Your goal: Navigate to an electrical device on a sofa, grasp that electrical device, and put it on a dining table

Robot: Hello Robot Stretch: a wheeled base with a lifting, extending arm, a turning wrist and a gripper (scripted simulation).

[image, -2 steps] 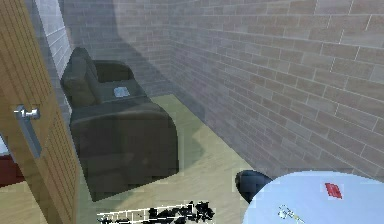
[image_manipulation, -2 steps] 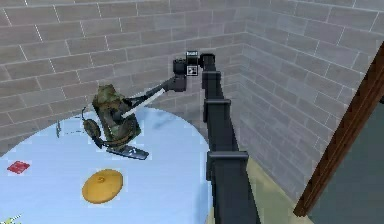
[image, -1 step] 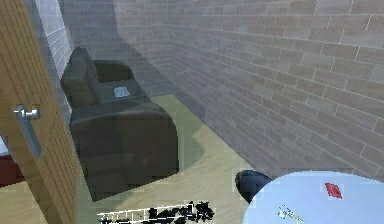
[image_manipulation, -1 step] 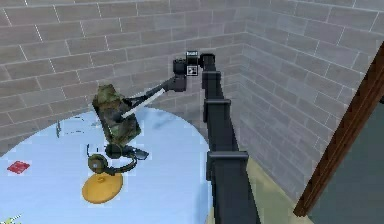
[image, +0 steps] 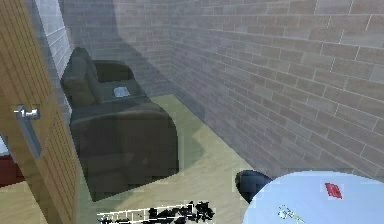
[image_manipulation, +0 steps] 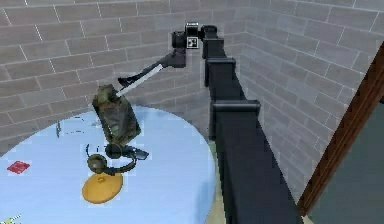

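Door (image: 25,60) w/ a metal handle (image: 27,113) is closest to you, hard against the forward view's left edge. Next along, a dark sofa (image: 125,135) stands by the brick wall (image: 270,70). On its seat, toward the back, you've got a small pale flat thing (image: 122,91), too small to say if it's the device. Btm right of that view: a dark chair (image: 250,183) just beside a round pale surface (image: 310,200), w/ a red card (image: 333,190) lying on it.

Arm side view, from its left: the surface (image_manipulation: 170,140) again, red card (image_manipulation: 18,166) near its left rim, a small thin item (image_manipulation: 70,125) farther back. Toward the ctr you see an orange disc (image_manipulation: 103,186) well in from the rim, a dark headphone-like thing (image_manipulation: 112,155) just behind it, and behind those a brown-green block (image_manipulation: 115,117). Pincer (image_manipulation: 124,90) sits at the block's top. The brick wall and the surface lie behind the block, so you can't tell whether the pincer has hold of it or of anything, nor how its fingers are set. Can't confirm the block is the device either. Arm (image_manipulation: 235,130) runs up from the btm edge right of ctr, two white marker squares (image_manipulation: 192,37) at its far end. Wooden door (image_manipulation: 350,140) at the far right.
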